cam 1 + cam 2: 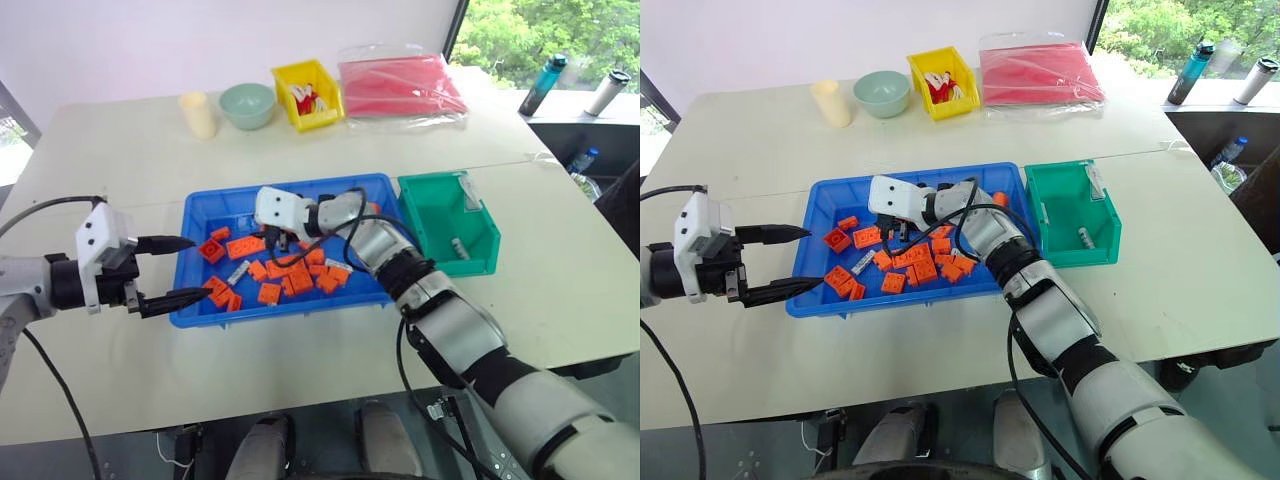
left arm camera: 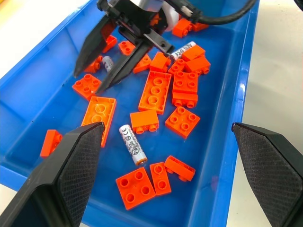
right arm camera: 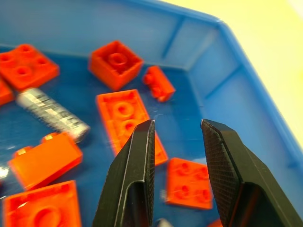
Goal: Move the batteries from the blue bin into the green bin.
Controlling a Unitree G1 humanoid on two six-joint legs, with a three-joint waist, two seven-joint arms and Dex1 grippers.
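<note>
we see our left gripper (image 1: 180,270) at the near left corner of the blue bin (image 1: 205,312), its two black fingers spread wide and holding nothing, tips just over the bin's left rim. just past them, near the bin's front wall, one of the batteries (image 2: 132,144) lies flat on the blue floor: a small silver-grey cylinder with dark print, ringed by orange bricks (image 2: 156,91) but touching none that we can make out. further in, over the middle of the bin, our right gripper (image 3: 176,142) hangs tilted down above the bricks, its fingers drawn close with a narrow gap between them and nothing in it. a second battery (image 3: 53,114) lies beside those fingers, apart from them, and a third (image 2: 183,49) rests among bricks just behind that gripper. beyond the bin's right edge, the green bin (image 1: 478,265) stands on the table (image 1: 120,160) with one battery (image 1: 459,247) lying on its floor.
</note>
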